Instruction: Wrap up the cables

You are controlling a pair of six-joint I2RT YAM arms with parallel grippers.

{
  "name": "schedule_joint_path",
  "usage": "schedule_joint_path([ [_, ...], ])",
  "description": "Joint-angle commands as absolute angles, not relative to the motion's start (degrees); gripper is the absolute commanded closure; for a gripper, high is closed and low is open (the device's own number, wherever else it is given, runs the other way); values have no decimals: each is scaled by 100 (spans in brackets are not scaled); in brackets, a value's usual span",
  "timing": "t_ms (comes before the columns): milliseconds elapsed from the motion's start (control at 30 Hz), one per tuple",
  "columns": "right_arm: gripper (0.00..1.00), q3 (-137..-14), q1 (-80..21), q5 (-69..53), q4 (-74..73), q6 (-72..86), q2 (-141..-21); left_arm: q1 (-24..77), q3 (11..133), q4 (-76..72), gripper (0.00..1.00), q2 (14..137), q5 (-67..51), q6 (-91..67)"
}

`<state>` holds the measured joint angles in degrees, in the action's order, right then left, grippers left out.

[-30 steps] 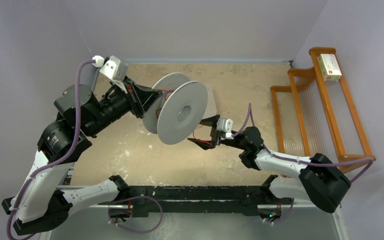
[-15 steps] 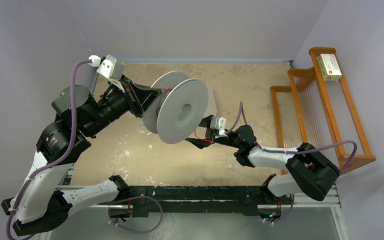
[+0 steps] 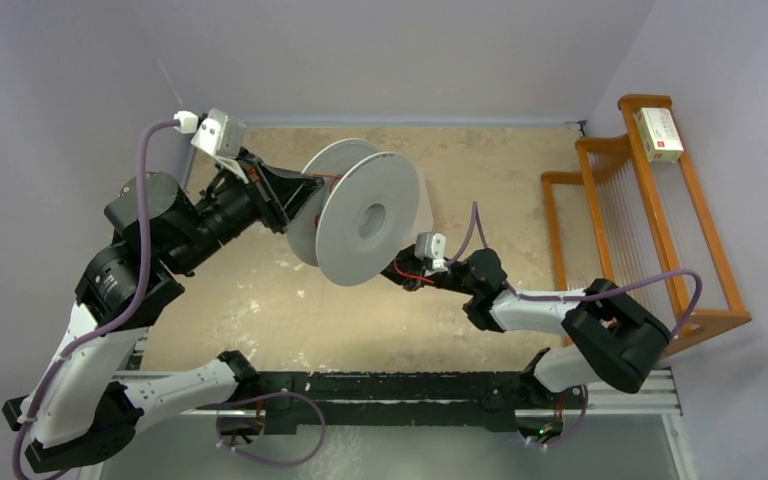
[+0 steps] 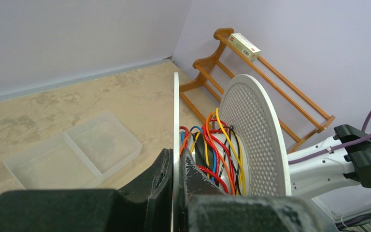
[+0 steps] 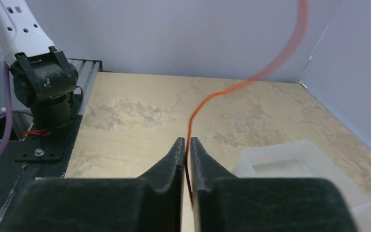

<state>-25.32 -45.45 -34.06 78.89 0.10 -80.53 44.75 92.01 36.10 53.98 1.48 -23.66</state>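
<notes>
A grey double-disc spool (image 3: 365, 225) hangs above the table, with my left gripper (image 3: 305, 190) shut on the thin edge of its rear disc (image 4: 176, 111). Red, orange, yellow, blue and black cables (image 4: 212, 145) are wound round its core, beside the perforated disc (image 4: 256, 125). My right gripper (image 3: 395, 272) is just below and to the right of the spool. Its jaws (image 5: 186, 145) are shut on a thin red-orange cable (image 5: 207, 99), which rises from between the fingers and curves up to the right.
A clear two-compartment plastic tray (image 4: 72, 154) lies on the tan table behind the spool, also in the right wrist view (image 5: 290, 159). An orange wooden rack (image 3: 650, 200) stands at the right wall with a small box (image 3: 658, 133) on top. A black rail (image 3: 390, 385) runs along the near edge.
My right gripper has moved left towards the spool and closed on the red-orange cable. The left arm still holds the spool, barely shifted.
</notes>
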Motion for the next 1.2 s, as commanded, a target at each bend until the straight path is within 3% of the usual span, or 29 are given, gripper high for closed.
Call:
schedule_joint_path([
  [0, 100, -2648, -4579, -3408, 8305, 55, -7954, 4491, 9261, 2801, 100, 5236, 568, -2620],
  [533, 100, -1727, -4999, -2957, 8010, 210, -7187, 4491, 8345, 2367, 100, 4781, 2834, -2787],
  [1167, 100, -3694, -6058, -3124, 4967, -767, -6865, 4489, 7909, 2807, 100, 5186, 4218, -2321],
])
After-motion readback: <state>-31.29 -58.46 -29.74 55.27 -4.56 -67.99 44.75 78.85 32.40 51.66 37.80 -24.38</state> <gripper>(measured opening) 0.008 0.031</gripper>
